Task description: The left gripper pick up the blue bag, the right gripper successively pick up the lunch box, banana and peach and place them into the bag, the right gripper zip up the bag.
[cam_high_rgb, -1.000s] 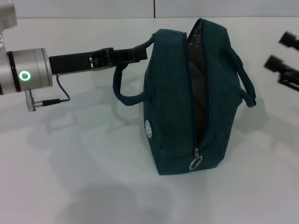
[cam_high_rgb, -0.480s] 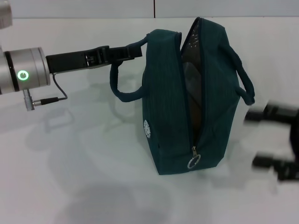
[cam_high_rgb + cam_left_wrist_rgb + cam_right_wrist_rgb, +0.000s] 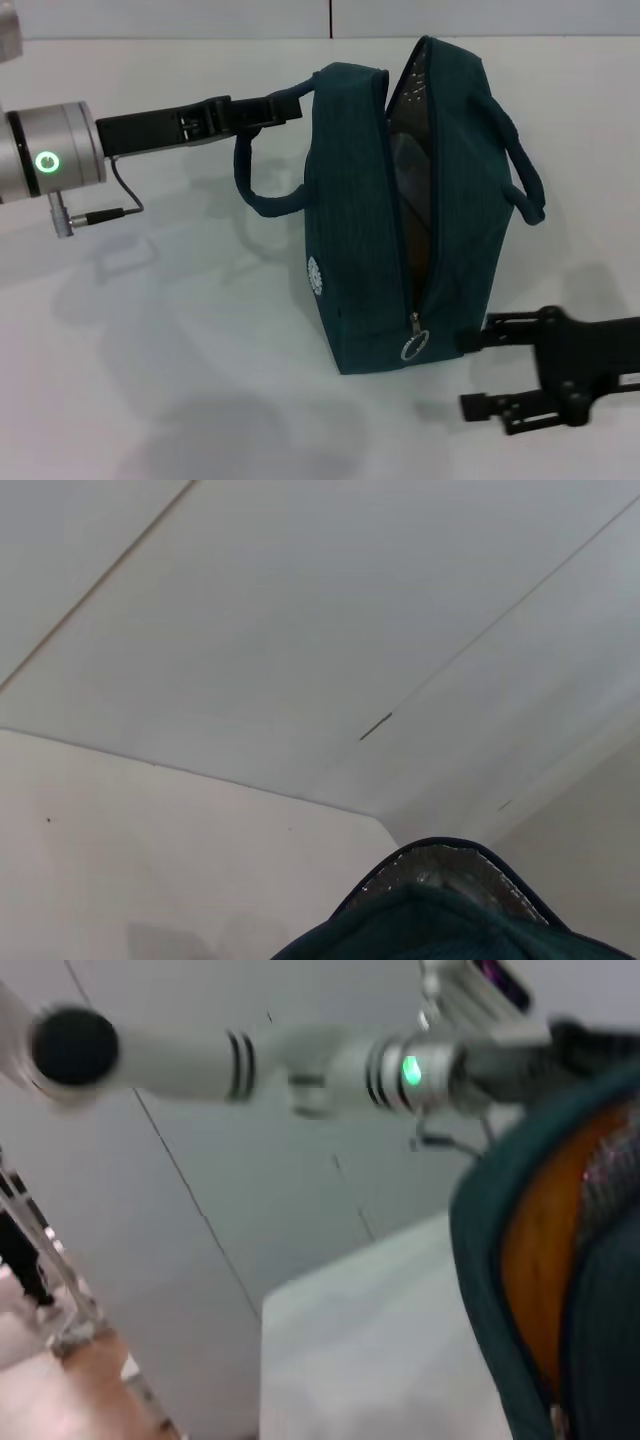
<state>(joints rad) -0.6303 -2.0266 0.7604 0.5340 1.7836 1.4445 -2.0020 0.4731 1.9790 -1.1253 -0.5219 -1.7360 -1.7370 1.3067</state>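
The blue bag stands upright mid-table with its zip open and silver lining showing. My left gripper is shut on the bag's left handle and holds it up. My right gripper is low at the bag's near right corner, open with nothing between its fingers, a short way right of the zip's ring pull. An orange-yellow surface, part of the lining, shows inside the open bag. The lunch box, the banana and the peach are hidden.
The bag's second handle sticks out on the right, above my right arm. The left arm's silver wrist with its green light reaches in from the left edge. White table surrounds the bag.
My right gripper has swung from the upper right edge down to the bag's near right corner, beside the zip pull. The left gripper and bag shifted slightly left.
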